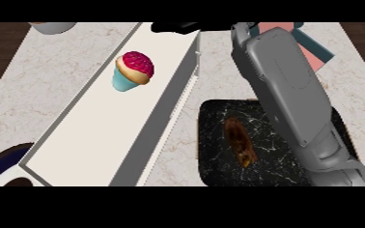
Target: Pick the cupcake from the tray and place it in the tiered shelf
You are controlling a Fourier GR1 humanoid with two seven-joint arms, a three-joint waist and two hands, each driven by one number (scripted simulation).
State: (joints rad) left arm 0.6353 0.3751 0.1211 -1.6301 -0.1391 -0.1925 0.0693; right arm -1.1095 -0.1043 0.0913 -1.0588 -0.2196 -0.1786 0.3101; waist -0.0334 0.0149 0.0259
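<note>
The cupcake (133, 71), with a light blue wrapper and dark pink frosting, lies tilted on the top surface of the long white tiered shelf (92, 140), toward its far half. My right forearm crosses the black marble tray (214, 159) from the lower right. My right hand (178, 27) shows at the far end of the shelf, cut off by the view's top edge, fingers stretched out and holding nothing. It is apart from the cupcake. A brown pastry (240, 141) lies on the tray. My left hand does not show.
A grey bowl (51, 27) stands at the far left corner of the counter. A dark blue and white dish (13, 166) peeks in at the lower left. A pink and teal object (314, 48) lies behind my right forearm.
</note>
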